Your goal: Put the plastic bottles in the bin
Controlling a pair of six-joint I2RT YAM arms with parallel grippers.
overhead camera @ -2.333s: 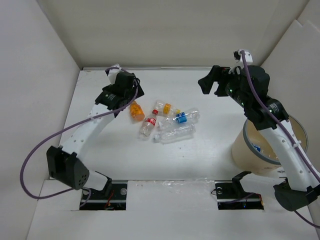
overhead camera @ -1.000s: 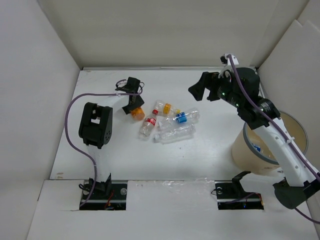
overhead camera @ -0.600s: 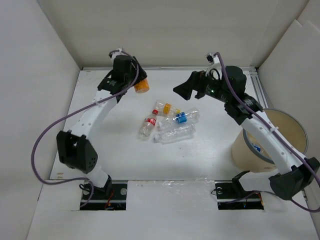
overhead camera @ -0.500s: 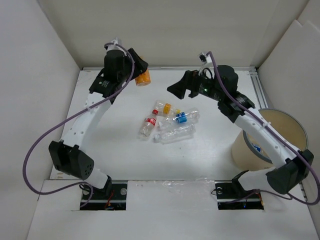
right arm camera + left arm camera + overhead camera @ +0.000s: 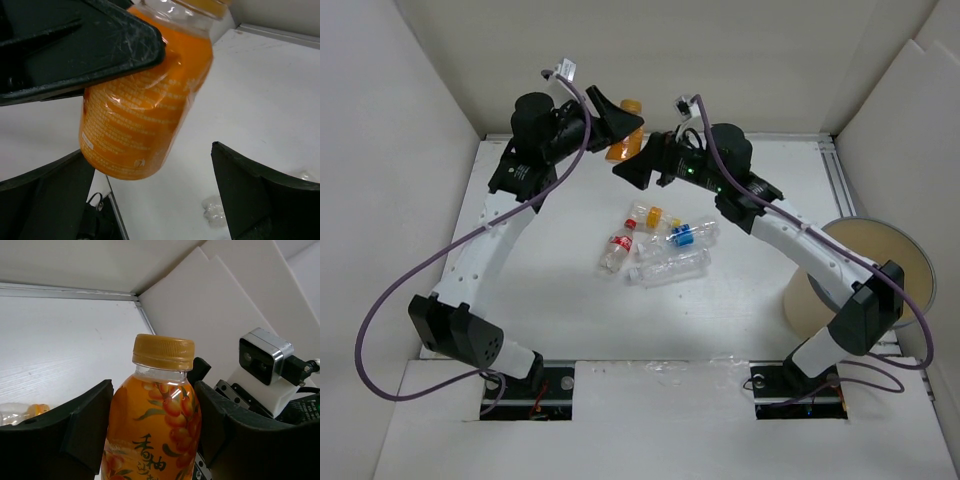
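The round tan bin with a pale rim [image 5: 805, 310] stands at the 4 o'clock edge of the white worktop [image 5: 560, 300], partly behind the right arm. From above, only its tan inner wall is plain, and I cannot tell whether anything lies in it.

Four bottles lie on their sides in a loose cluster mid-worktop, well apart from the bin:
- The clear bottle with a red label [image 5: 616, 250] is at the cluster's 9 o'clock side.
- The clear bottle with a yellow-orange cap [image 5: 653, 215] is at 12 o'clock.
- The clear bottle with a blue label [image 5: 688, 234] is at 2 o'clock.
- The plain clear bottle [image 5: 670, 268] is at 5 o'clock, just beside the red-labelled one.

The orange plastic bottle with a gold screw cap [image 5: 623, 140] is off the worktop, up at about 11 o'clock from the cluster. The left pincer [image 5: 615, 125] is clamped on its body. In the left wrist view the orange bottle [image 5: 152, 425] stands cap-up, with a black finger pressed to each side of the label, inside the left pincer [image 5: 152, 432].

The right pincer [image 5: 635, 170] sits at 5 o'clock of the bottle in the top view, spread wide and holding nothing. In its own view the right pincer [image 5: 150, 210] has one finger low at 7 o'clock and one at 4 o'clock. The orange bottle [image 5: 145, 115] hangs tilted just ahead of the gap, and seems not to touch either finger.
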